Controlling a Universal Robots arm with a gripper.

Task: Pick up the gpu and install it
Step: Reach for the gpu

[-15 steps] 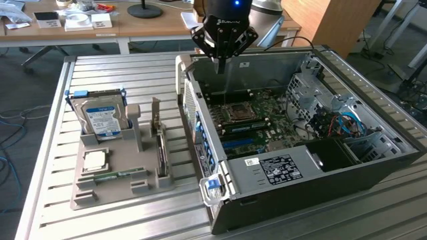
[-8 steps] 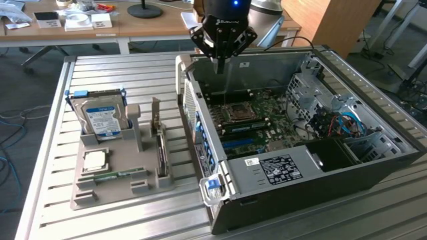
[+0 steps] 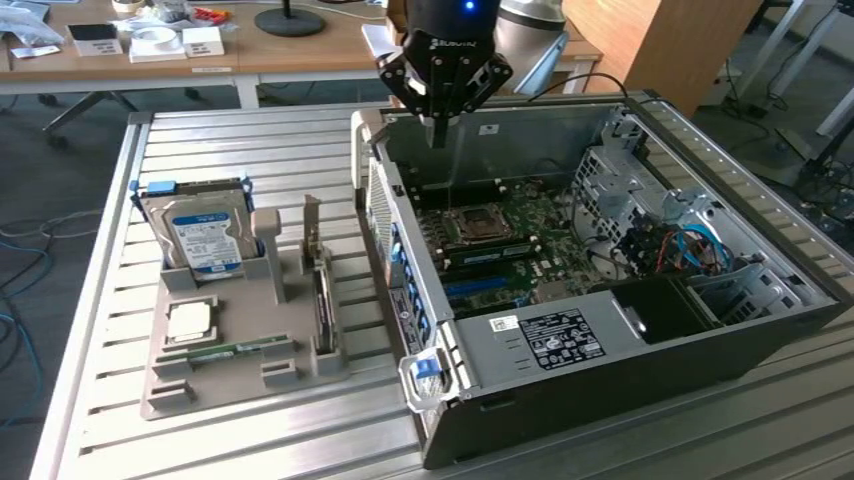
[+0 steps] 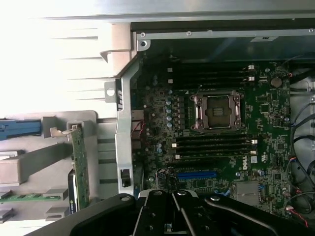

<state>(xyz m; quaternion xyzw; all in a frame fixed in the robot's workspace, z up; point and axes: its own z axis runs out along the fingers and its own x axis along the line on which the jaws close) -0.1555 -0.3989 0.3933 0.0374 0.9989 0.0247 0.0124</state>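
Note:
The gpu [image 3: 322,300] stands on edge in a slot of the grey holder tray [image 3: 220,395], its metal bracket rising at the far end. In the wrist view the gpu [image 4: 79,167] shows as a thin green-edged card beside the case wall. My gripper [image 3: 438,138] hangs over the far end of the open computer case [image 3: 694,350], above the motherboard [image 3: 514,250], and well apart from the gpu. Its fingers are shut together with nothing between them. The wrist view has the gripper [image 4: 172,216] over the motherboard [image 4: 266,103], near a blue slot [image 4: 197,174].
On the tray also sit a hard drive [image 3: 207,235] upright, a CPU chip [image 3: 191,322] and a RAM stick [image 3: 240,350]. The case's side wall [image 3: 387,240] stands between tray and motherboard. The CPU socket [image 3: 478,222] is bare. Cables [image 3: 687,245] fill the case's right side.

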